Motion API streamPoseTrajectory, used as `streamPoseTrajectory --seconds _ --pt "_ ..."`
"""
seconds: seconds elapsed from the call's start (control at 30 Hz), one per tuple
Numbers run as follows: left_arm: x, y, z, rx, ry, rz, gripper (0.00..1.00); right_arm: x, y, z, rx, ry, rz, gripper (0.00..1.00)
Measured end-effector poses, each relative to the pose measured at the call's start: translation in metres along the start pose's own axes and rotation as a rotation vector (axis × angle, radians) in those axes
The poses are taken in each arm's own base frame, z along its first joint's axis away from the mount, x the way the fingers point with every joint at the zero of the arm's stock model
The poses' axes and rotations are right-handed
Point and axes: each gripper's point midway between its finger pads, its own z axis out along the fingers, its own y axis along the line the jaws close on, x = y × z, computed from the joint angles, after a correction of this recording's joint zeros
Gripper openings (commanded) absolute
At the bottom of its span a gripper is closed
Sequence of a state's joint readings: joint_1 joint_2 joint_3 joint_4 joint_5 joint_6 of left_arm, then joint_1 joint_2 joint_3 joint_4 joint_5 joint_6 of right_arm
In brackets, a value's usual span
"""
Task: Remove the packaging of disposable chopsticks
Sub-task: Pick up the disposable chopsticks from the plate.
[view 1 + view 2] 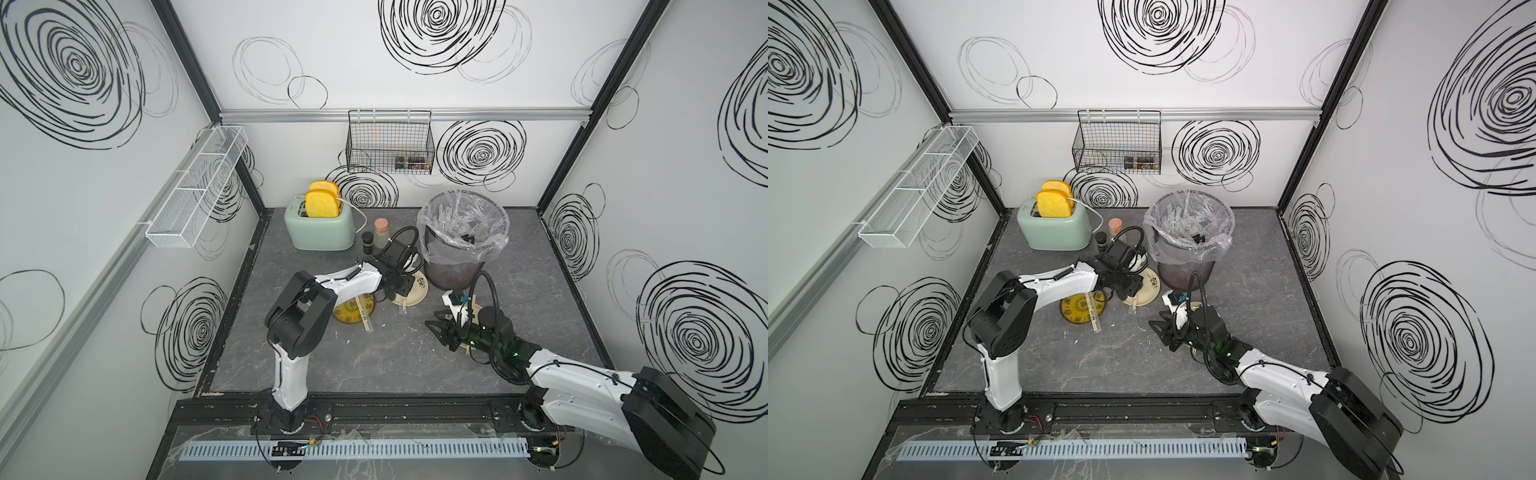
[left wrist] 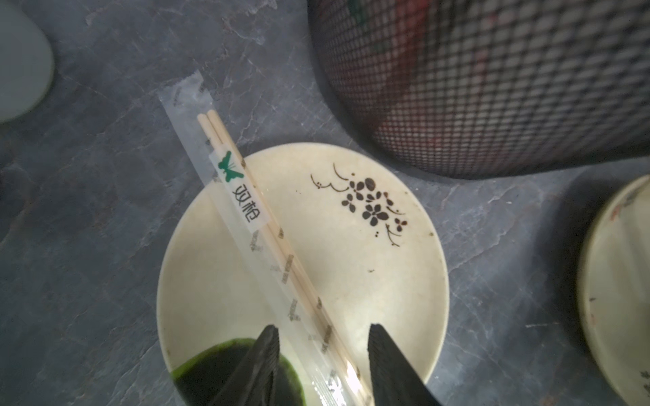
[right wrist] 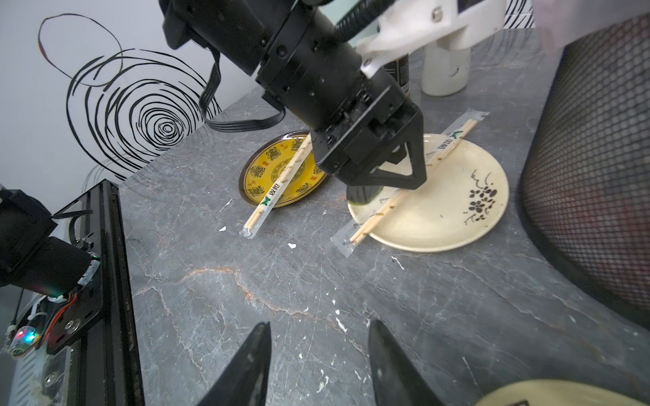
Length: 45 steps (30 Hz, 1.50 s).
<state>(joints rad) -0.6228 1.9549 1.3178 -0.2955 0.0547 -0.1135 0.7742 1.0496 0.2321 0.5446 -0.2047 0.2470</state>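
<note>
A pair of disposable chopsticks (image 2: 281,242) lies slanted across a cream flowered plate (image 2: 351,267), inside its clear packaging (image 2: 183,98) with a green butterfly label. My left gripper (image 2: 322,337) hangs low over this plate, open, with one finger on each side of the wrapped pair and no grip on it. In both top views it is over the plate (image 1: 419,286). A second wrapped pair (image 3: 278,186) lies over a yellow plate (image 3: 267,168). My right gripper (image 3: 319,327) is open above bare table, nothing between its fingers, and sits right of the plates (image 1: 438,328).
A dark mesh bin (image 1: 457,266) with a clear liner (image 1: 463,224) stands just behind the cream plate. A mint toaster (image 1: 320,228) and small bottles (image 1: 368,243) stand at the back. The edge of another pale plate (image 3: 562,393) lies under the right wrist. A dark green blob (image 2: 211,365) sits on the cream plate.
</note>
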Motion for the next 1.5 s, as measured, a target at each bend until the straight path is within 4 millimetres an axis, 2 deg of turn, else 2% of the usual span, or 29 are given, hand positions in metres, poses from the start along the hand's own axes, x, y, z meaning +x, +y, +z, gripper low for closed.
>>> streamPoseTrajectory --seconds 0.3,0.4,0.57,0.97,1.1,1.33,1.5 --pt "0.008 0.014 0.021 -0.006 0.04 -0.042 0.43 0.0 -0.001 0.001 0.008 -0.002 -0.002 0.49" --pt "0.011 0.016 0.026 -0.007 0.05 -0.049 0.37 0.001 -0.001 0.001 0.01 0.002 -0.002 0.49" --pt "0.007 0.015 0.029 0.0 0.042 -0.054 0.26 0.002 -0.001 0.001 0.01 0.004 -0.004 0.49" --pt "0.007 0.011 0.025 0.023 0.036 -0.072 0.1 0.002 -0.002 0.002 0.018 0.003 -0.004 0.5" --pt "0.001 0.006 0.009 0.045 0.001 -0.082 0.01 0.001 -0.003 0.002 0.023 0.002 -0.004 0.49" --pt "-0.015 -0.002 -0.045 0.104 -0.124 -0.108 0.0 0.002 -0.004 0.001 0.031 0.002 -0.004 0.5" --pt "-0.014 -0.001 -0.087 0.172 -0.221 -0.149 0.0 -0.001 -0.005 -0.001 0.042 -0.005 0.0 0.52"
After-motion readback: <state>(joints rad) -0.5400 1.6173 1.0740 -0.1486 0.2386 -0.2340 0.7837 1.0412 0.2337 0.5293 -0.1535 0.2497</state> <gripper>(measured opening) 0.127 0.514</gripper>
